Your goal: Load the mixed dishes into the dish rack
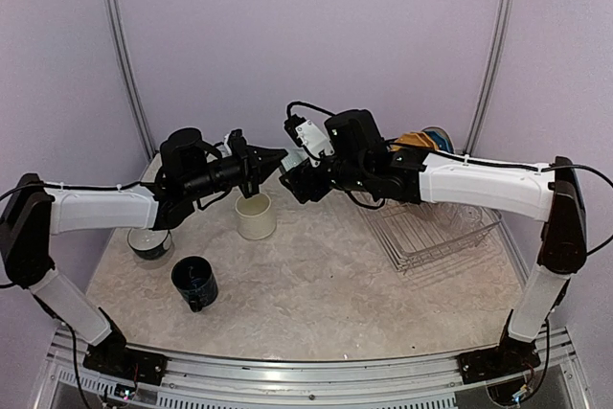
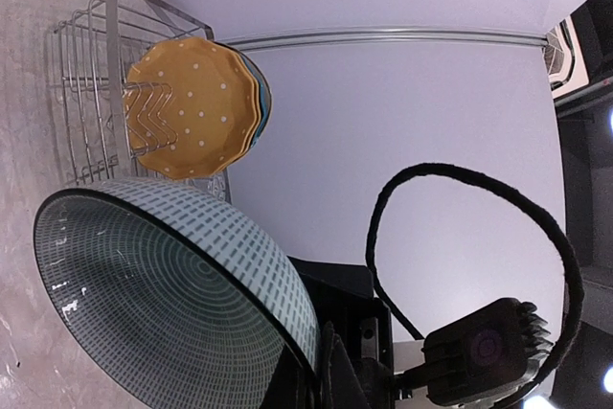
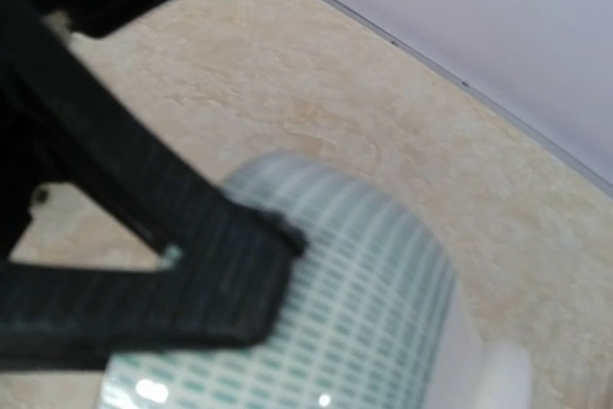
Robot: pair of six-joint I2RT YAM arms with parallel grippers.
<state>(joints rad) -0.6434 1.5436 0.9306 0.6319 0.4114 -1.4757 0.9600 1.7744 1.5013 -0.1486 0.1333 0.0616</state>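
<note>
The grey-teal cup (image 2: 163,304), patterned with small dashes, hangs in the air between both grippers, above the table's back middle. My left gripper (image 1: 273,155) is shut on its rim (image 2: 321,361), one finger inside and one outside. My right gripper (image 1: 299,182) meets it from the right. One right finger (image 3: 192,275) lies on the cup's outer wall (image 3: 374,304); the other finger is hidden. The dish rack (image 1: 436,227) stands at the right, with the yellow dotted plate (image 2: 192,107) and a blue plate (image 2: 262,93) upright in its prongs. The cream bird plate is not in view.
A cream mug (image 1: 256,215) stands just below the grippers. A dark blue mug (image 1: 194,283) is at the front left. A dark round cup with a pale inside (image 1: 150,241) sits under my left forearm. Purple walls close in the back and sides.
</note>
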